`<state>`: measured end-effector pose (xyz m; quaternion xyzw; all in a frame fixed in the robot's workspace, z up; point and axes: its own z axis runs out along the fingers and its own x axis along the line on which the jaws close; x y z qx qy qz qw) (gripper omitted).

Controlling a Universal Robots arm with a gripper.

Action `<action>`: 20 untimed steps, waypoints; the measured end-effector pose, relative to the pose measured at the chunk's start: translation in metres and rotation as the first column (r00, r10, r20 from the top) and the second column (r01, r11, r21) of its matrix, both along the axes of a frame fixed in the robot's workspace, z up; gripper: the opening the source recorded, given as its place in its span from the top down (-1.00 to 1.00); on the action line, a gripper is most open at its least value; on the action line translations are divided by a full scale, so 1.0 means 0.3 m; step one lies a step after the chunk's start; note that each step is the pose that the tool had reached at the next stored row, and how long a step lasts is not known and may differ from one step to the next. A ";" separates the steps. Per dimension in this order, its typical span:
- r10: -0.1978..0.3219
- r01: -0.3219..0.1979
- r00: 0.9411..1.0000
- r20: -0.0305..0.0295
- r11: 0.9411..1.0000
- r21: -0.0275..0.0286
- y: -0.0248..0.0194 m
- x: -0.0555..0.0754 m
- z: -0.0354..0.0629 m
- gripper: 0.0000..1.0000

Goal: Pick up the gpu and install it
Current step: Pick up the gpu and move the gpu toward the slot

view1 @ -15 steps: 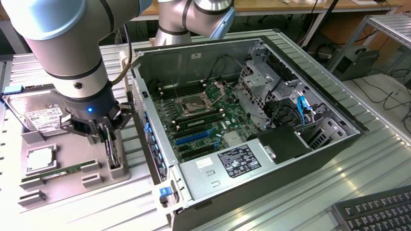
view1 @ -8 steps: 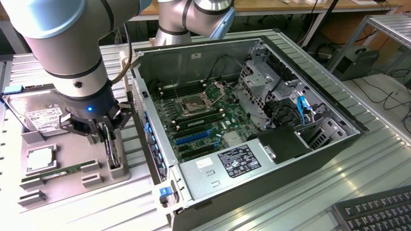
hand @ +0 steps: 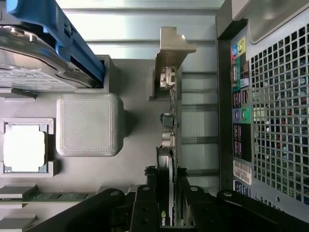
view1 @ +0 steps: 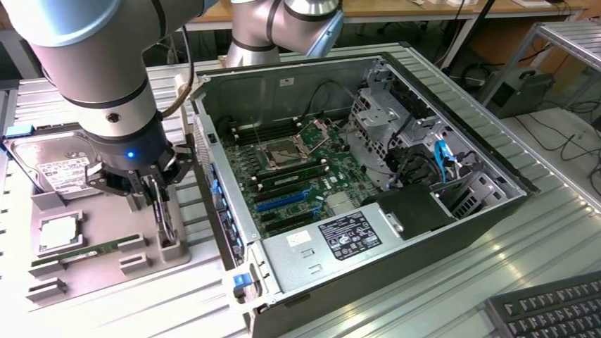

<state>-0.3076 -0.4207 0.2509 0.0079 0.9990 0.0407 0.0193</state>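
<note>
Your claw (view1: 160,204) (hand: 166,203) is mostly closed, pads (hand: 145,200) pressed on both faces of the gpu (view1: 166,224) (hand: 167,157). The card stands on edge in its slot in the grey tray (view1: 103,271) (hand: 137,92), directly under the claw, w/ its metal bracket (hand: 172,48) at the far end. Just beside the claw on one side is the open PC case (view1: 281,253) (hand: 280,121). On the other side lie the cpu (view1: 58,232) (hand: 24,147), memory stick (view1: 84,252) (hand: 43,196) & hard drive (view1: 56,169) (hand: 29,63).

Silver-grey cylindrical metal robot arm (view1: 89,63), light blue joint caps, thin black cable (view1: 185,70), blue-lit black wrist ring (view1: 127,151), black bolted linkage-finger gripper (view1: 155,201).
</note>
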 end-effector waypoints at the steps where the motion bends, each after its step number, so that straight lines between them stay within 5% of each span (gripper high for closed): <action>1: 0.001 -0.001 1.000 0.000 1.000 0.000 0.000 0.000 0.005 0.47; 10: 0.005 -0.005 1.000 -0.001 1.000 0.001 0.000 0.000 0.079 0.47; 20: 0.006 -0.006 1.000 -0.007 1.000 0.001 -0.001 0.004 0.246 0.47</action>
